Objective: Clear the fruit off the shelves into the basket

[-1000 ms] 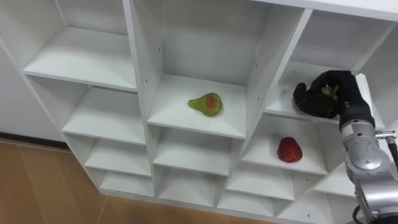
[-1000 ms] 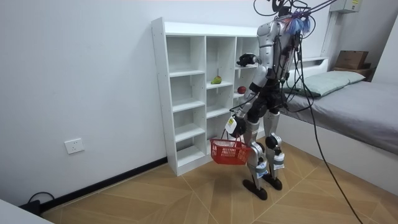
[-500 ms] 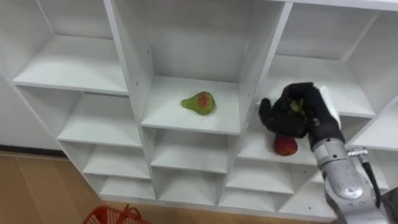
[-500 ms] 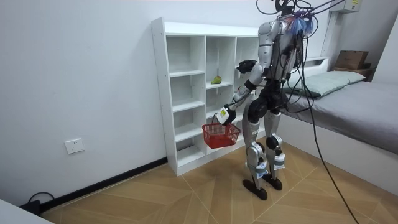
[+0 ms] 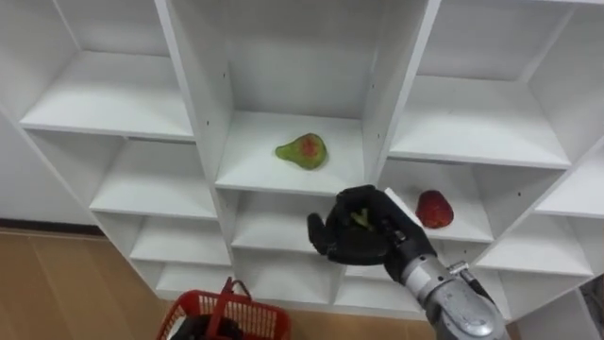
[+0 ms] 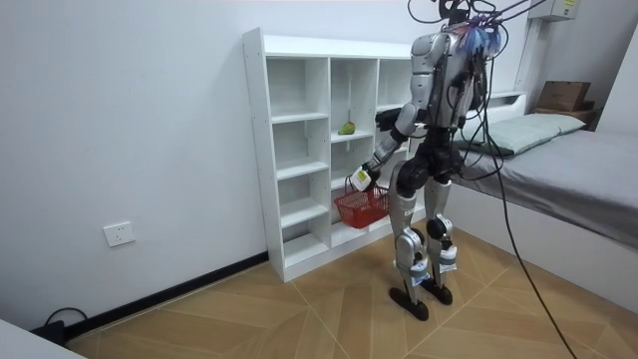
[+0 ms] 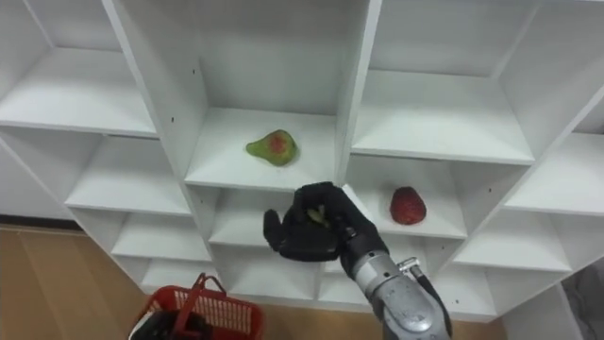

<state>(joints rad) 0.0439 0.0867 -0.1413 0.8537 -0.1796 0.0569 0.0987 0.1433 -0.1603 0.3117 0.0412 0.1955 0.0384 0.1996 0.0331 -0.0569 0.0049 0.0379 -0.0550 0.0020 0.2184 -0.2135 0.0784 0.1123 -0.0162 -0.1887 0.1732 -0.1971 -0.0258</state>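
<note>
My right hand [image 5: 363, 236] is curled round a small green fruit [image 5: 360, 219] and hangs in front of the white closet [image 5: 185, 113], below its middle shelf. A green pear with a red blush [image 5: 302, 150] lies in the middle compartment. A red fruit [image 5: 434, 209] lies one compartment lower on the right. Down at the lower left is the red basket [image 5: 225, 316]. In the room view my left hand [image 6: 361, 179] grips the basket [image 6: 364, 206] by its handle, holding it up near the shelves.
I stand facing the closet on a wooden floor [image 6: 299, 309]. The other compartments hold nothing. A bed [image 6: 588, 170] stands behind me on the room view's right.
My right hand has come out of the upper right compartment with the green fruit and dropped down and left. My left hand has raised the basket towards the closet.
</note>
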